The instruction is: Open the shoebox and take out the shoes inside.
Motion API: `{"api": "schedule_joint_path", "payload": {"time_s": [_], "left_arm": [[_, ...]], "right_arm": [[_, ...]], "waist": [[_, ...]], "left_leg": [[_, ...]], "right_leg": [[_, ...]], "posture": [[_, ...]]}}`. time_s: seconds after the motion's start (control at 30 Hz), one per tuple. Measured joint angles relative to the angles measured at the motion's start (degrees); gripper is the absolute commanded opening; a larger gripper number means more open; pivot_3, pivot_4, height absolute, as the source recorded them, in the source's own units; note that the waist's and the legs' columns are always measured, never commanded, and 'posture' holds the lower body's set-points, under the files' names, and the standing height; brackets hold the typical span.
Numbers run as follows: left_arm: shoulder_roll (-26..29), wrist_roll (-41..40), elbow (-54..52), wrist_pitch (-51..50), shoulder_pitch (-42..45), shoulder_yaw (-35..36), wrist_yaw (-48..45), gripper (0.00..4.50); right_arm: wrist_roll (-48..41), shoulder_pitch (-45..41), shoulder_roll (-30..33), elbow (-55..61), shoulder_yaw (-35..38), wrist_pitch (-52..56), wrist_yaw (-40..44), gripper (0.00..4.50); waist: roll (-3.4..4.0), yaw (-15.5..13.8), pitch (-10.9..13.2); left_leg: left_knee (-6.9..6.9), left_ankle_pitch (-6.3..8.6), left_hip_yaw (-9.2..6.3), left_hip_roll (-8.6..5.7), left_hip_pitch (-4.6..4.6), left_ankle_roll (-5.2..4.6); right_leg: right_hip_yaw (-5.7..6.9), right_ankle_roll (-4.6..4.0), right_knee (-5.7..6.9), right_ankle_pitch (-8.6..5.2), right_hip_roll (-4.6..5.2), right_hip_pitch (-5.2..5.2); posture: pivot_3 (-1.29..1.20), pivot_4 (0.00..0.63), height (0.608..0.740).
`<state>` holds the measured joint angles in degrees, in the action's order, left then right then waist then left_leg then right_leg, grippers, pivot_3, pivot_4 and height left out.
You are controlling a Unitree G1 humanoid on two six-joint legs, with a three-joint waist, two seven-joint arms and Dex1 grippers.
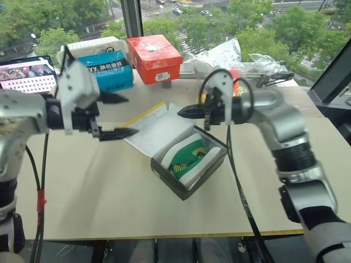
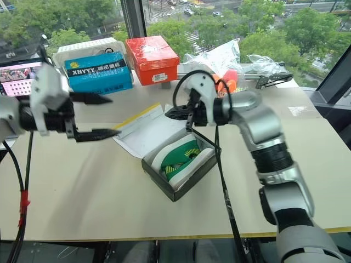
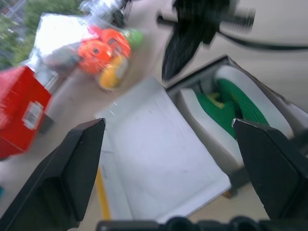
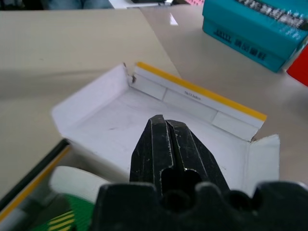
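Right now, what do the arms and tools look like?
Both arms are silver-grey metal with black joint sections. The left tool has a white housing and two black pointed fingers; the right tool looks the same. Black cables loop along both; red tape marks the left cable.

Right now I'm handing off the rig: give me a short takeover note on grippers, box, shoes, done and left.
Left gripper: open, empty, hovering left of the shoebox.
Right gripper: shut, empty, above the box's flipped-back lid.
Shoebox: mid-table, lid lying open, white inside up.
Shoes: green pair in the box.
Done: box opened.
Left: take both shoes out.
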<state>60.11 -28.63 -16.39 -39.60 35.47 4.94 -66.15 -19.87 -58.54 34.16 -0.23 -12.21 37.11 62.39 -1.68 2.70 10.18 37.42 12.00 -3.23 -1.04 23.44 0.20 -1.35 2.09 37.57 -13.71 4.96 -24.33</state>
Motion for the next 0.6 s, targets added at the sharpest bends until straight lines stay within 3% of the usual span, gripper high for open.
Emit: {"api": "schedule_joint_path", "payload": {"time_s": [0.13, 0.33, 0.6], "left_arm": [[0.2, 5.35, 4.24, 4.65, -1.71, -4.17, -0.21, 4.5], [-0.58, 8.21, 6.16, 7.15, -1.73, -5.13, 0.06, 4.5], [-0.31, 8.21, 4.06, 6.78, -6.01, -3.55, 1.02, 4.5]], "right_arm": [[1.17, 1.09, 2.93, 3.81, -3.74, 0.27, 4.05, 1.82], [10.38, -0.28, 2.29, -0.81, -13.68, -11.75, 9.67, 3.81], [19.14, -5.52, -3.35, -17.21, -18.95, -26.77, 15.15, 3.81]], "waist": [[-0.01, 0.02, 0.02], [-0.02, -0.06, 0.03], [-0.01, -0.04, 0.06]], "left_leg": [[0.03, -0.01, 0.09, 0.02, -0.14, 0.01], [0.41, -0.01, 0.09, 0.05, -0.13, 0.0], [0.4, -0.01, 0.1, 0.06, -0.1, 0.01]], "right_leg": [[-0.07, -0.03, 0.06, 0.0, -0.03, 0.02], [-0.08, -0.04, 0.24, 0.02, -0.07, 0.08], [-0.13, -0.07, 0.33, 0.04, -0.08, 0.0]], "posture": [[0.0, 0.15, 0.74], [0.0, 0.15, 0.74], [0.0, 0.15, 0.74]]}}
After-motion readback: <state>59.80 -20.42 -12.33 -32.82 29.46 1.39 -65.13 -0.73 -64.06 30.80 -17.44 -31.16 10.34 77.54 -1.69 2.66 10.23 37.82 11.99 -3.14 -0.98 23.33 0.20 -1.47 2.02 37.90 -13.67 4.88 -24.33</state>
